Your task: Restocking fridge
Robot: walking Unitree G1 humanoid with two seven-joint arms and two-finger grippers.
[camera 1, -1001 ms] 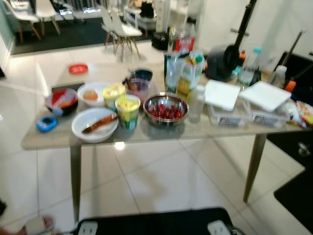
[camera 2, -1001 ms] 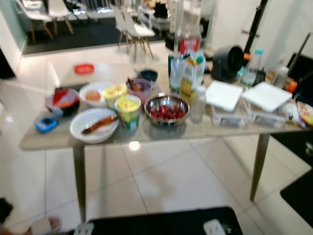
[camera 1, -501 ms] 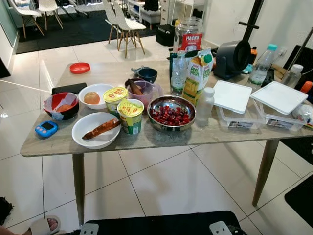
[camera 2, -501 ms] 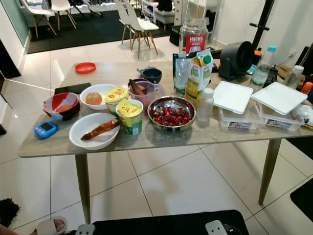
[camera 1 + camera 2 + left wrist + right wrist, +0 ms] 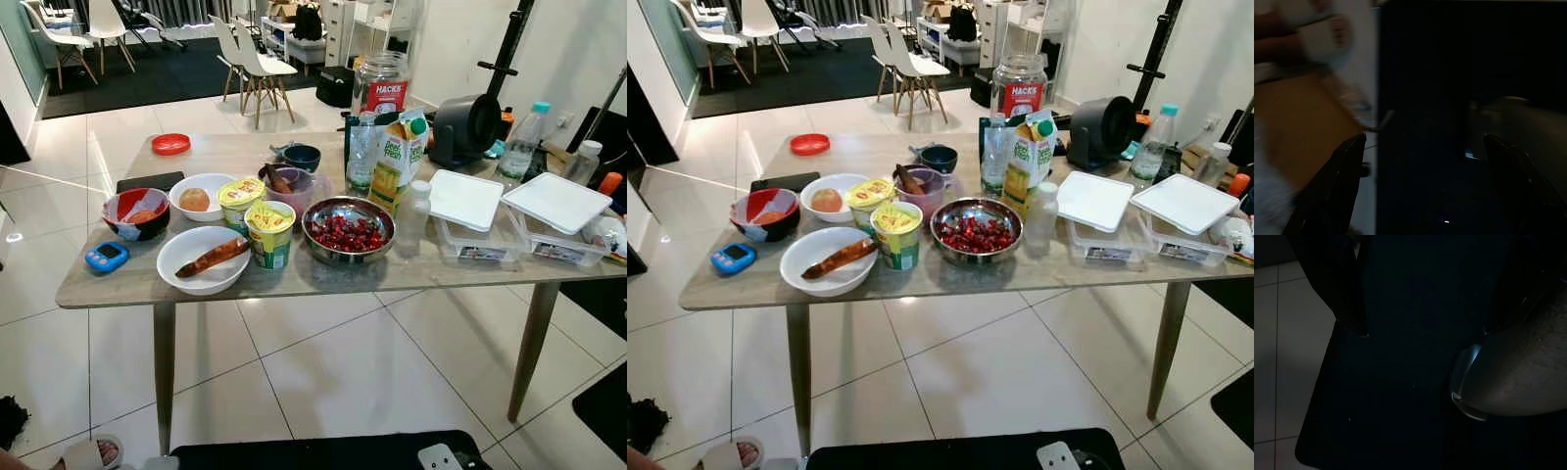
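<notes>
A wooden table [image 5: 118, 284] stands ahead of me with food on it. Near its middle sit a steel bowl of red cherries [image 5: 348, 230], a green-and-yellow juice carton [image 5: 400, 157], a clear water bottle [image 5: 361, 152], a glass jar with a red label [image 5: 380, 86] and a small white bottle [image 5: 415, 213]. Two yellow-lidded cups [image 5: 270, 233] stand beside a white bowl holding a brown sausage-like piece [image 5: 204, 259]. My left gripper [image 5: 1425, 191] hangs low with its fingers apart and nothing between them. My right gripper [image 5: 1425, 308] hangs in deep shade over a dark mat, fingers apart.
Two lidded plastic boxes [image 5: 509, 211] and a black fan [image 5: 468, 125] fill the table's right end. A red-and-blue bowl [image 5: 135, 212], a blue gadget [image 5: 106, 257] and a red lid [image 5: 170, 144] lie at its left. A person's slippered foot [image 5: 88, 454] is on the tiled floor near me. Chairs stand far back.
The head camera has steadied and shifted, so the blurred picture is now sharp and the table sits slightly more to the right. Nothing on the table has moved.
</notes>
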